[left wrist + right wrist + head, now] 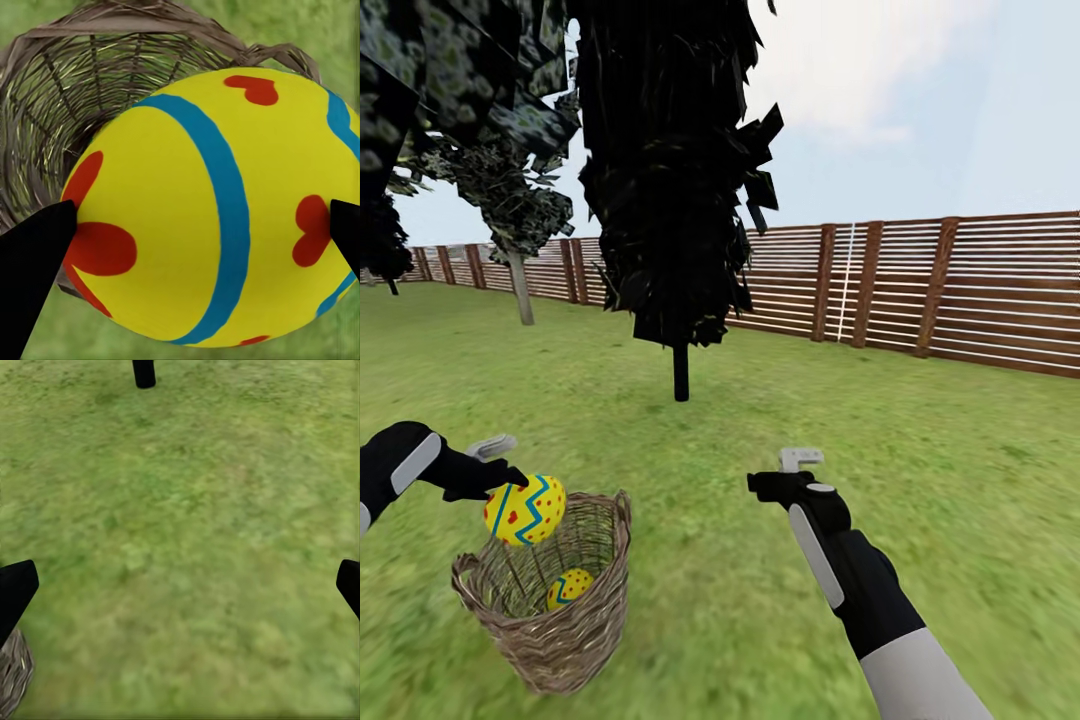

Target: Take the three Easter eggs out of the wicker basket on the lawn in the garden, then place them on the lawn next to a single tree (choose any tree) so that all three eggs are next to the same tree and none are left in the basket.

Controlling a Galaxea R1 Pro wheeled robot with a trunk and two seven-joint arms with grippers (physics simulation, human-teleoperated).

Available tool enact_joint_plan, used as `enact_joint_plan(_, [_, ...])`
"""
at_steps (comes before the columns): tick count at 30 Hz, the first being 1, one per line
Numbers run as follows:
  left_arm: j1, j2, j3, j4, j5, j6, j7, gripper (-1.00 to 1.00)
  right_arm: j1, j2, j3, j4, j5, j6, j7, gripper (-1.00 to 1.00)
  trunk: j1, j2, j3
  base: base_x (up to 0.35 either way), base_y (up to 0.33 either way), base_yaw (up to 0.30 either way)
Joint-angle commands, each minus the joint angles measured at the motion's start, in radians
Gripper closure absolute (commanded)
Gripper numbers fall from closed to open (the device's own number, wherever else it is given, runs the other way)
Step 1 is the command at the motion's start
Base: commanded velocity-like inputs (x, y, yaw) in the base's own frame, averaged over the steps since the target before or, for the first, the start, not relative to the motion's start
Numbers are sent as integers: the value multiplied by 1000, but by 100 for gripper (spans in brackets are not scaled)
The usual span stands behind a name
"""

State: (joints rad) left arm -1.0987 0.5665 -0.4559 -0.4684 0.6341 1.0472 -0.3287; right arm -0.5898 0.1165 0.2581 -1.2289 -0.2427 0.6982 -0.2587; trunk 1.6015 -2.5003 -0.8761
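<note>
One yellow Easter egg with blue zigzag and red marks, clamped between the two dark fingertips of the left gripper, held just above the braided rim of the wicker basket; a second egg lying deep inside the basket, low against the woven wall; any third egg hidden from sight. Basket upright on the lawn. Right gripper apart to the side, fingers spread wide over bare grass, nothing between them. Farther out, a black-trunked tree with near-black foliage, a pale grey-trunked tree beyond it near the slatted wooden fence
</note>
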Motion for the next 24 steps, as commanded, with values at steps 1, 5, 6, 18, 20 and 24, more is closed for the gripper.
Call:
enact_joint_plan(1, [-1, 1, -5, 0, -8, 0, -10, 100, -1, 0, 1, 0, -11, 3, -10, -100, -1, 0, 3, 0, 0, 0])
enact_joint_plan(5, [0, 2, 1, 1, -7, 0, -10, 100, -1, 0, 0, 26, -12, 3, -8, -100, -9, 14, 17, 0, 0, 0])
enact_joint_plan(6, [0, 1, 3, 1, -7, 0, -10, 100, -1, 0, 0, 29, -12, 3, -8, -100, -13, 21, 20, 0, 0, 0])
enact_joint_plan(18, [7, 1, 11, -139, 3, 0, -10, 100, -2, 1, 4, 39, -11, 2, -8, -100, -59, 105, 58, 0, 0, 0])
enact_joint_plan(20, [21, 1, 12, -175, 6, 0, -9, 100, -2, 10, 5, 41, -12, -6, -7, -100, -66, 119, 64, 0, 0, 0])
enact_joint_plan(24, [46, 4, 14, -192, 9, 0, -7, 100, -3, 25, 7, 86, -12, -76, -7, -100, -82, 147, 76, 0, 0, 0])
